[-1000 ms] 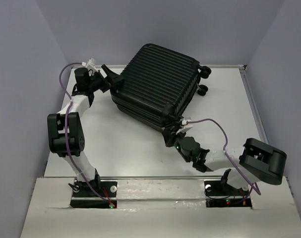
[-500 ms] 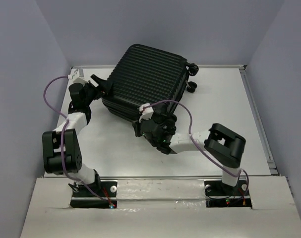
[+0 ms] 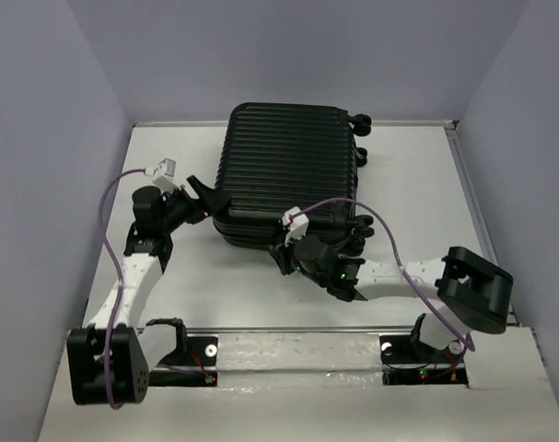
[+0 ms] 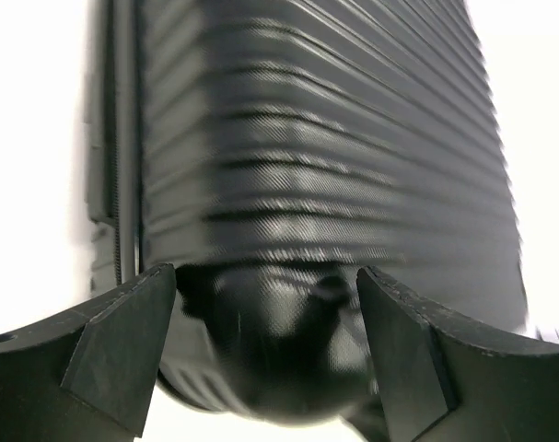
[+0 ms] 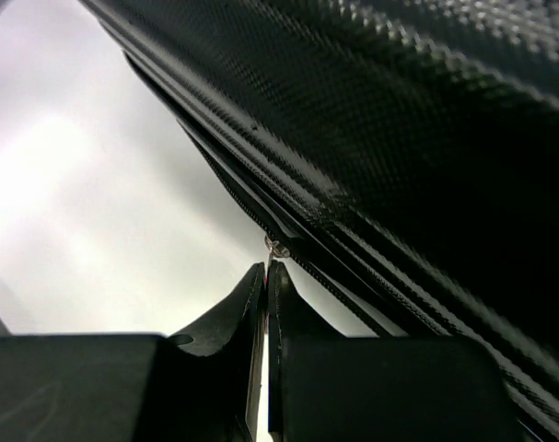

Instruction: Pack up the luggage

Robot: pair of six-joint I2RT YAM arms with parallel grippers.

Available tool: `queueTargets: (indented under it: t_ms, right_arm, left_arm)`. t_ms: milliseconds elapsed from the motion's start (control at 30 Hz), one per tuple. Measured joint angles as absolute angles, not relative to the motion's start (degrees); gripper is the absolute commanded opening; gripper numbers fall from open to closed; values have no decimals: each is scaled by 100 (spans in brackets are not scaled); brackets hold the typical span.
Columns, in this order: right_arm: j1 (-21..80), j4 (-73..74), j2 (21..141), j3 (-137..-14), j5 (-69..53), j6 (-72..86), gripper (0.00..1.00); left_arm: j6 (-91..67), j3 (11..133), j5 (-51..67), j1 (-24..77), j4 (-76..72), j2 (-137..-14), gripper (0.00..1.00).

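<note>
From above, can see the luggage (image 3: 288, 170) lying flat and shut at the back middle of the bench (image 3: 426, 203), ribbed shell up, ribs running roughly left to right. Can make out 2 small wheels (image 3: 361, 121) on its right side at the far end.

At the near left corner of the shell, find the left pincer (image 3: 203, 195) spread wide and pointing right at it. In the left wrist view, see its 2 fingers (image 4: 113, 350) standing well apart, 1 on each side of that rounded corner, with the ribs running away behind. Blurred there, so cannot tell whether either finger touches the shell.

Along the near edge, towards the middle, find the right pincer (image 3: 345, 236) up against the side of the luggage. In the right wrist view, see its fingers (image 5: 233, 313) pressed together with barely a slit between them. Tips sit just below the zip seam (image 5: 215, 175), which runs slantwise across the frame under the textured black shell. Can pick out a tiny metal piece (image 5: 277, 246) right at the tips, on that seam. Cannot tell whether it is pinched or only touched.

Also see a purple cable (image 3: 382, 226) looping over the right arm, and another like it over the left arm.
</note>
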State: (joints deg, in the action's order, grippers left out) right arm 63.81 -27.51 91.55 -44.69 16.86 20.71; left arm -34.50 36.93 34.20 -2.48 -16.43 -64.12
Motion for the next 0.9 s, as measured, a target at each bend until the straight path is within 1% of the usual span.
queueTargets:
  t_ms: [100,267,367,467,567,633,667,700,733,800,900]
  right_arm:
    - [6396,-2274,8534,-4045,1704,2080,7]
    - [6508,-2246,8604,-4029,1542,2080,7]
    - [6698,-2423,8997,-4265,1544,2034,7]
    - [6982,-2285,9476,-4810,1632,1815,7]
    - [7129,-2156,9502,-4923,1509,1684,8]
    - [7188,-1918,9310,-4888,1337,1619,22]
    - [7199,-1831,9238,-4875,1288,1605,33]
    - [7210,-1621,9131,-4869,1177,1566,45]
    - [7244,-1280,8899,-4869,945,1518,67]
    - [7397,-829,8608,-4919,539,1584,79]
    - [7688,-183,8145,-5054,-27,1638,87]
  left_arm:
    - [-3568,3183,3358,246,-1638,-5688,87]
    - [-3944,2281,2290,1170,-1997,-4517,87]
    - [-4121,2016,1911,1321,-1990,-4082,89]
    - [-4051,2025,1533,1323,-1610,-3791,90]
    - [-3951,2121,1343,1330,-1188,-3555,91]
    - [-3927,2180,1345,1367,-996,-3507,91]
    - [-3927,2222,1378,1413,-906,-3505,91]
    - [-3931,2239,1426,1450,-867,-3507,91]
    - [-3948,2250,1549,1538,-838,-3511,92]
    - [-3977,2257,1737,1636,-812,-3514,93]
    - [-3988,2346,2016,1806,-696,-3568,96]
